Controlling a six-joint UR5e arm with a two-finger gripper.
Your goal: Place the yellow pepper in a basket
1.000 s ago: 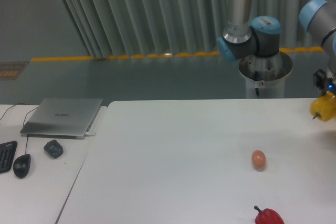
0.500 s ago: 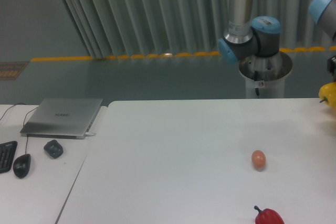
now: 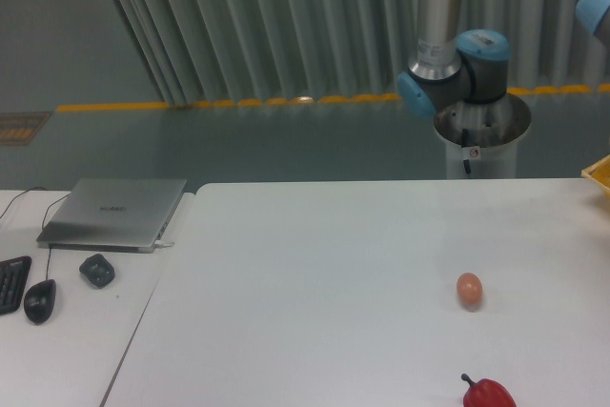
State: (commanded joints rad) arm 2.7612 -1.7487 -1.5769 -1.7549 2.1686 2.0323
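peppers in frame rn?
1: the red pepper, cut by the bottom edge right of centre. Others may sit outside the frame.

At the frame's right edge we see only the corner of a yellow box; the yellow pepper is out of view.

A white worktop (image 3: 315,274) stands before a grey-green floor (image 3: 191,145) crossed by a yellow line (image 3: 229,102), with a pale ribbed curtain (image 3: 248,16) behind.
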